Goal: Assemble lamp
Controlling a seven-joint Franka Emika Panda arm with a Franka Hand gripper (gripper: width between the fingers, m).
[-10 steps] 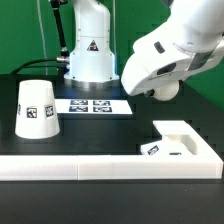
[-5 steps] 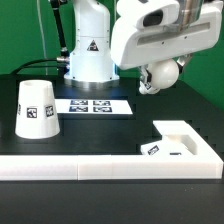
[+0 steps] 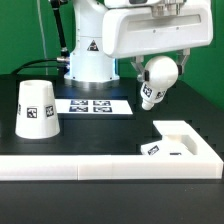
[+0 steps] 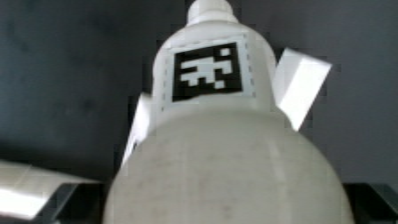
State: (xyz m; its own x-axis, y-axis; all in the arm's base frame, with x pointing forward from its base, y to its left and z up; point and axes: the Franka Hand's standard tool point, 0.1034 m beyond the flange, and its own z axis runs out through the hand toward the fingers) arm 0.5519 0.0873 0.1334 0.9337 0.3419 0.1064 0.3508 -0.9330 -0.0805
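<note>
My gripper (image 3: 160, 66) is shut on the round head of the white bulb (image 3: 154, 84) and holds it in the air, with its tagged stem pointing down and slightly tilted. The bulb hangs above and a little to the exterior view's left of the flat square base (image 3: 181, 143), which lies on the table at the right. The cup-like shade (image 3: 35, 108) stands mouth down at the left, far from the gripper. In the wrist view the bulb (image 4: 214, 130) fills the frame, and its round head hides most of my gripper (image 4: 210, 208).
The marker board (image 3: 95, 105) lies flat in front of the white robot pedestal (image 3: 88, 52). A white raised rail (image 3: 90, 168) runs along the table's front and wraps round the base at the right.
The arm has risen a little and turned square to the camera. The bulb has come into plain view under it, stem down.
</note>
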